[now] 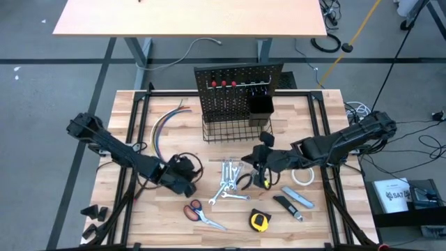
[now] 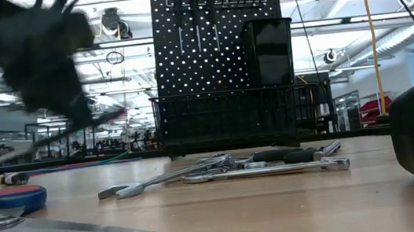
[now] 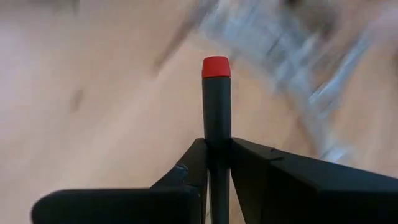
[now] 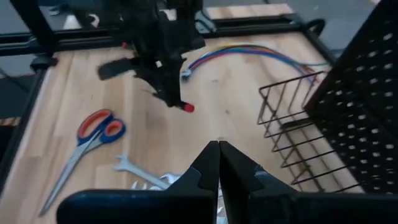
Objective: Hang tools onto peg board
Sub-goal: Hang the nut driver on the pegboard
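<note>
Left wrist view shows you the left gripper (image 3: pixel 217 163) clamped on a black screwdriver (image 3: pixel 216 102) with a red end cap, its handle standing up between the two fingers. From above, you find that gripper (image 1: pixel 182 176) over the worktop (image 1: pixel 139 132), left of the middle and toward the front edge. In the right wrist view the screwdriver's red tip (image 4: pixel 188 107) hangs clear above the wood.

Your right gripper (image 4: pixel 218 155) has its fingers pressed together with nothing between them; from above it sits (image 1: pixel 259 166) near the middle of the worktop, over the pile of silver wrenches (image 1: pixel 230 183).

The peg board (image 1: pixel 237 87) stands upright at the back edge, centred, with red-handled tools already on its hooks, a wire basket (image 1: pixel 230 129) at its base and a black cup (image 1: pixel 260 104) on its right side.

Along the front edge you have orange-handled scissors (image 1: pixel 198 213), a yellow tape measure (image 1: pixel 259 221) and a grey-blue utility knife (image 1: pixel 298 197). A white tape roll (image 1: pixel 302 177) lies toward the right edge. Coloured wires (image 1: pixel 167 120) lie left of the basket.
</note>
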